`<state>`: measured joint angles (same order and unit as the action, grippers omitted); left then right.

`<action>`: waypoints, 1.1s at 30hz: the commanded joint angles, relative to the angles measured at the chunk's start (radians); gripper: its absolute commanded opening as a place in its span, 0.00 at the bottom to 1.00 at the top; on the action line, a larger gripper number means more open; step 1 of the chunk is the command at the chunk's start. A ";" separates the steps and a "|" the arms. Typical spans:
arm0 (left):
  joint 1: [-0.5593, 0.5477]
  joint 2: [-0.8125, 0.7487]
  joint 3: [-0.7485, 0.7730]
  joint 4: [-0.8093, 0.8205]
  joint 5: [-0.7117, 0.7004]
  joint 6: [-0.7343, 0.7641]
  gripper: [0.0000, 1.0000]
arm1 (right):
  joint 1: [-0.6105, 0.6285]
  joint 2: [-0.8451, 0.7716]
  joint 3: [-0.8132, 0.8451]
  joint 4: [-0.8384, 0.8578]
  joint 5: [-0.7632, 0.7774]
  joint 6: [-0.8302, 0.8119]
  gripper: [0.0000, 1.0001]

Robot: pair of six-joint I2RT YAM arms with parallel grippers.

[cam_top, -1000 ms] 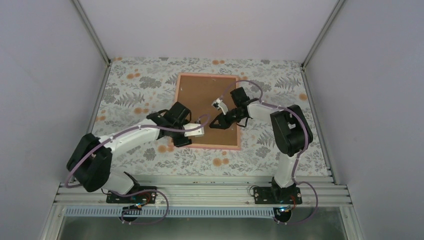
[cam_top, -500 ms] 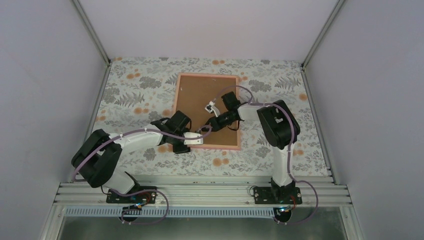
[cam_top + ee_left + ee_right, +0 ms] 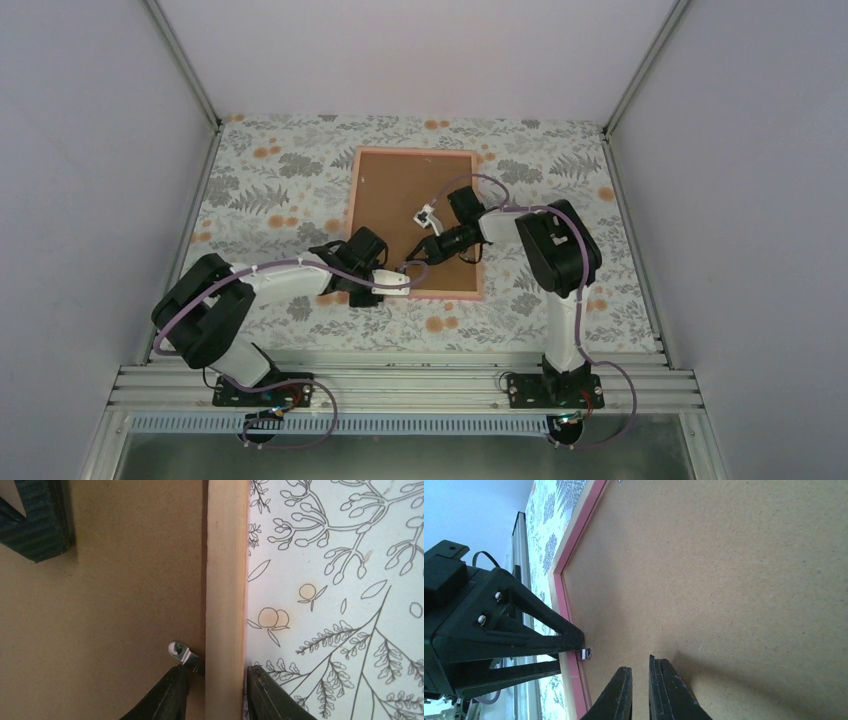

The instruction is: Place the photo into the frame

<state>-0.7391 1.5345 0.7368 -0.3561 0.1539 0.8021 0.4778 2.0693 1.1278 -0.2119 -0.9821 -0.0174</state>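
The pink frame (image 3: 414,151) lies face down on the floral cloth, filled by a brown backing board (image 3: 395,195). The photo is hidden. My left gripper (image 3: 403,283) is at the frame's near edge. In the left wrist view, this gripper (image 3: 216,672) stands open astride the frame's rail (image 3: 226,580), with one fingertip against a small metal tab (image 3: 181,652) and the other at the rail's outer side. My right gripper (image 3: 639,672) is slightly open and empty, with its tips down on the backing board (image 3: 724,580) close to the same tab (image 3: 586,653).
The floral tablecloth (image 3: 270,190) surrounds the frame on all sides. The two grippers sit within a few centimetres of each other at the frame's near left part. Grey walls enclose the table, and a metal rail (image 3: 400,385) runs along the near edge.
My left gripper slid back to the frame's near edge and its jaws narrowed around the rail. My right gripper moved nearer and leftward over the backing board towards the tab.
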 commanded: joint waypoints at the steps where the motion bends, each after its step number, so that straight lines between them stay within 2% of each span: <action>1: -0.032 0.022 -0.041 -0.033 0.061 0.032 0.27 | -0.006 0.012 -0.035 -0.057 0.055 -0.022 0.11; 5: -0.036 0.003 -0.045 -0.062 0.075 0.055 0.15 | -0.016 -0.012 -0.056 -0.063 0.059 -0.028 0.11; 12: -0.060 -0.033 -0.059 -0.119 0.091 0.104 0.14 | -0.018 -0.103 -0.148 -0.101 0.056 -0.059 0.11; 14: -0.060 -0.060 -0.060 -0.136 0.085 0.096 0.25 | -0.018 -0.131 -0.162 -0.121 0.057 -0.079 0.11; 15: -0.060 -0.073 -0.053 -0.145 0.077 0.078 0.36 | -0.018 -0.144 -0.165 -0.129 0.058 -0.090 0.11; 20: -0.036 -0.176 0.027 -0.197 0.084 -0.045 0.59 | -0.017 -0.219 -0.136 -0.112 0.023 -0.085 0.13; 22: -0.013 -0.215 0.052 -0.202 0.081 -0.109 0.64 | -0.011 -0.233 -0.102 -0.089 0.023 -0.061 0.14; 25: 0.087 -0.229 0.099 -0.196 0.068 -0.234 0.71 | -0.002 -0.223 -0.035 -0.028 0.032 -0.005 0.14; 30: 0.291 -0.137 0.205 -0.195 0.033 -0.415 0.72 | 0.020 -0.128 0.079 0.067 0.049 0.116 0.14; 33: 0.377 -0.058 0.260 -0.208 0.033 -0.467 0.72 | 0.033 -0.078 0.129 0.125 0.072 0.186 0.14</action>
<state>-0.4408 1.3983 0.9417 -0.5385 0.1989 0.4759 0.4866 1.9209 1.2041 -0.1886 -0.9394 0.0494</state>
